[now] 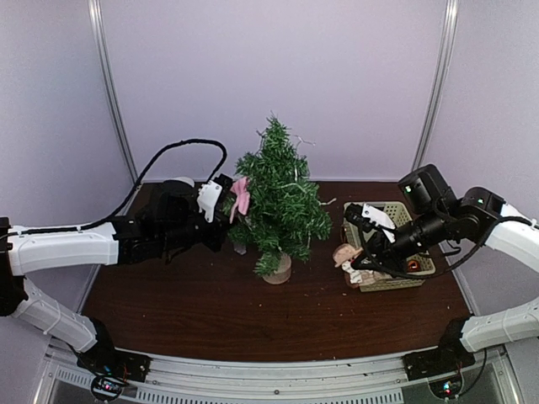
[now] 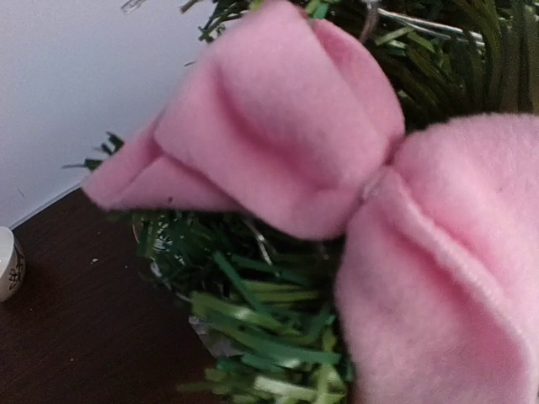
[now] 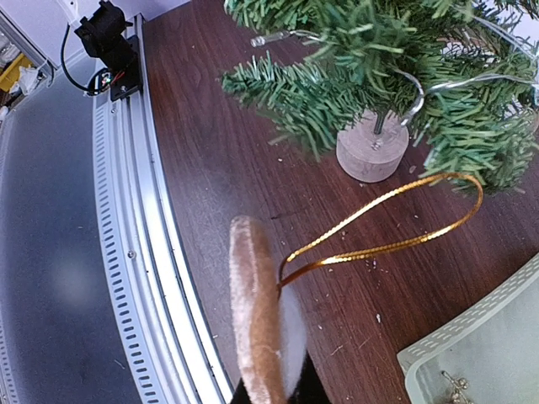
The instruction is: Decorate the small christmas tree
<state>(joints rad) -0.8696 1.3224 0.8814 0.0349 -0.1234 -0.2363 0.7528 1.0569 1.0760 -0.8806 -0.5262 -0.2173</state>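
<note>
Status: decorating is partly done, by my read.

- tree (image 1: 280, 202) stands upright on its pale round base, mid-table (image 1: 194, 311).
- A thin silvery wire (image 3: 421, 93) is strung through the branches. That looks like the only decoration fully in place.
- pink bow (image 1: 242, 198) is pressed against the tree's left side, about mid-height. In the left wrist view it fills the picture with green needles right behind it.
- left gripper (image 1: 226, 206) is closed, with its tip right at the bow on the tree's left. The fingers are hidden behind the felt, so I can't tell whether it is pinching the bow or only touching it. I also can't confirm the bow is hooked on.
- right gripper (image 1: 358, 257) is closed on a brown ornament (image 1: 344, 254), low and to the right of the tree, near but not touching it.
- The ornament's gold loop (image 3: 387, 220) hangs open, pointing toward the tree's base with bare table between them.
- basket (image 1: 421, 273) sits further right of the tree and has more small items inside, too small to identify.

Left to do, judging from this:
- seat the bow
- get the gold loop over a branch on the tree's right side
- then work through what's in the basket

Most of the tree is bare green.
</note>
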